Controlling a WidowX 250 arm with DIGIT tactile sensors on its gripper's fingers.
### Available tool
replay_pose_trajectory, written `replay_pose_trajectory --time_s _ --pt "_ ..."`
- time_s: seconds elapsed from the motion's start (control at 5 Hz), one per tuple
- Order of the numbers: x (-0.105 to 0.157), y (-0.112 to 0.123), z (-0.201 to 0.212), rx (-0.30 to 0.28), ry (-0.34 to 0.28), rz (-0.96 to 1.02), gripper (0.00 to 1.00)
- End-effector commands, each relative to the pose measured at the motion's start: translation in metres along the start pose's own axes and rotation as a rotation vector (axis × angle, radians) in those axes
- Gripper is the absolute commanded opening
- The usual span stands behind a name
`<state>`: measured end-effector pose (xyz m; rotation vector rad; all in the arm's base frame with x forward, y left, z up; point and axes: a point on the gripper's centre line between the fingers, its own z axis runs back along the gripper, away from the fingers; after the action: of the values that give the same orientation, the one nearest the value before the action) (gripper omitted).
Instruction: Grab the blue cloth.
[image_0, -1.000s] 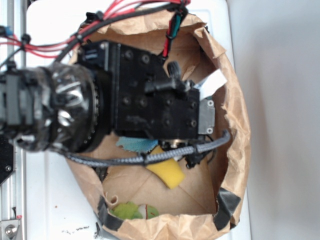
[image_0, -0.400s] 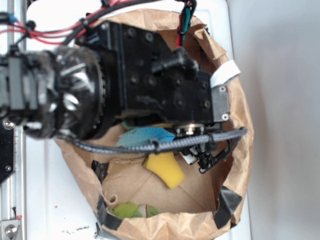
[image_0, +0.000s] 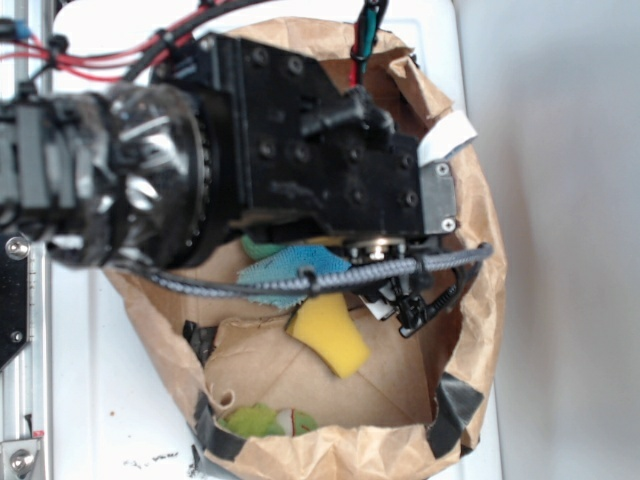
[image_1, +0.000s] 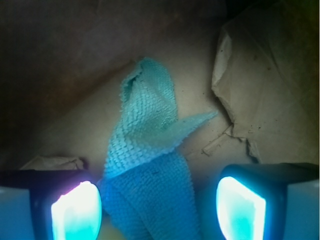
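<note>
The blue cloth (image_1: 150, 150) is a teal terry rag lying crumpled on the brown paper floor of the bag; in the exterior view the blue cloth (image_0: 285, 272) shows just below the black arm body. My gripper (image_1: 157, 210) is open, with its two glowing fingers either side of the cloth's near end. The left pad (image_1: 75, 212) is close beside the cloth and the right pad (image_1: 240, 207) stands apart from it. In the exterior view the arm partly hides the fingers.
The brown paper bag (image_0: 470, 290) walls surround the work area. A yellow sponge (image_0: 328, 335) lies beside the cloth. A lumpy green object (image_0: 255, 420) sits at the bag's near left corner. A grey braided cable (image_0: 330, 282) crosses over the cloth.
The arm has shifted up and right in the exterior view, and more of the blue cloth shows below it. The sponge and green object have not moved.
</note>
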<state>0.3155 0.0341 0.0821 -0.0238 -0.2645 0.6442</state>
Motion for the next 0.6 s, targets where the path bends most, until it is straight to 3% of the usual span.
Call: replay_pose_trajectory --time_s 0.0,0.2,0.4 --pt "0.014 0.008 0.020 -0.028 -0.053 0.017 1.00" --pt "0.012 0.002 0.002 -0.011 -0.049 0.030 1.00" --pt "0.022 -0.008 -0.007 -0.037 -0.050 0.038 1.00"
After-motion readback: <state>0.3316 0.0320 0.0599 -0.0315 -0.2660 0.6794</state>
